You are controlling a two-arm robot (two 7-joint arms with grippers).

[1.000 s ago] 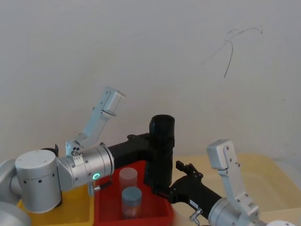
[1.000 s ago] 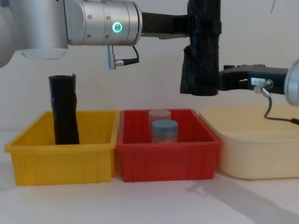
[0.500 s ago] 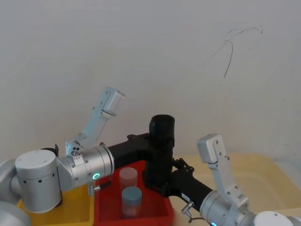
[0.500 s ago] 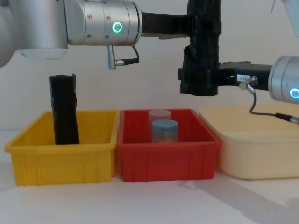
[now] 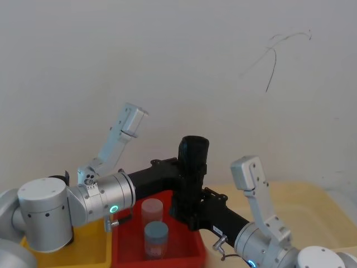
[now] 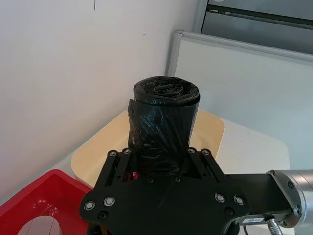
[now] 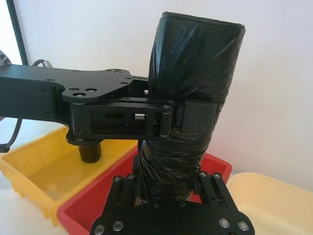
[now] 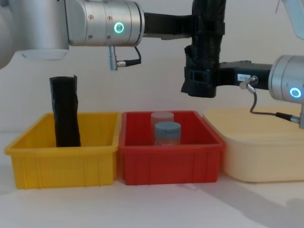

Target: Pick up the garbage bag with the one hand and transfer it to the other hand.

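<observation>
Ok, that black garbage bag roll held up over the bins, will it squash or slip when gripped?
Likely soft but not floppy: the garbage bag stands upright in the left gripper's clamp, and its crinkled plastic pinches in there. Its glossy film might slide a little where the right gripper sits lower down.

I take this for a robotics lab or test room, not a home. I work at a bare white table [image 8: 142, 209] set against a plain white wall [image 5: 167, 56] with a thin dark scuff mark [image 5: 272, 64]. Three plastic sorting bins stand in a row on the table: yellow [image 8: 61, 166], red [image 8: 171, 164] and cream [image 8: 261, 156]. Off to one side stands a white partition panel [image 6: 244, 83] in a metal frame [image 6: 172, 58].
</observation>
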